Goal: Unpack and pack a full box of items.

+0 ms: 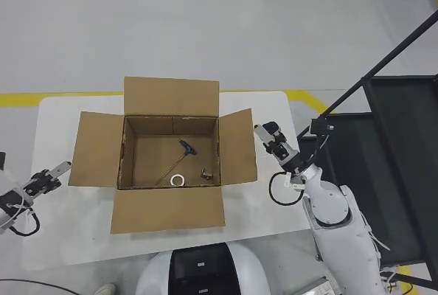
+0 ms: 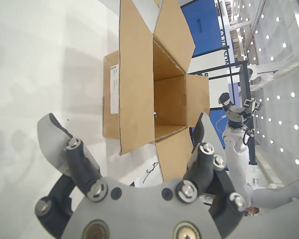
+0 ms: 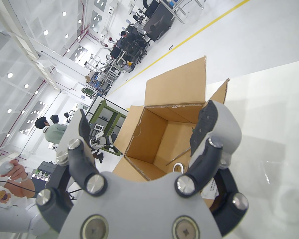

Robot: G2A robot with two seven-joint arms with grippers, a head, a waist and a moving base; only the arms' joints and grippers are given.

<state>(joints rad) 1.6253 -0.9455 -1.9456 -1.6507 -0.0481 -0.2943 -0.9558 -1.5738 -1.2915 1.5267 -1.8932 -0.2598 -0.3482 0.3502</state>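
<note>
— Where are the items?
— 3 are seen on the floor of the box point(image 1: 145, 156): a slanted hex key point(image 1: 176, 164), a tape ring point(image 1: 178, 180), and a metal piece point(image 1: 207, 175) nearest the box's right wall.
— Which hand is favoured?
— The right hand point(image 1: 266, 131) is judged nearer: spread, empty, beside the box's right flap. The left hand point(image 1: 57, 175), also spread, is held off the box's left flap.

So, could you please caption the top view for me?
Open box holding key, ring and small part, flanked by left gripper and right gripper.
</note>
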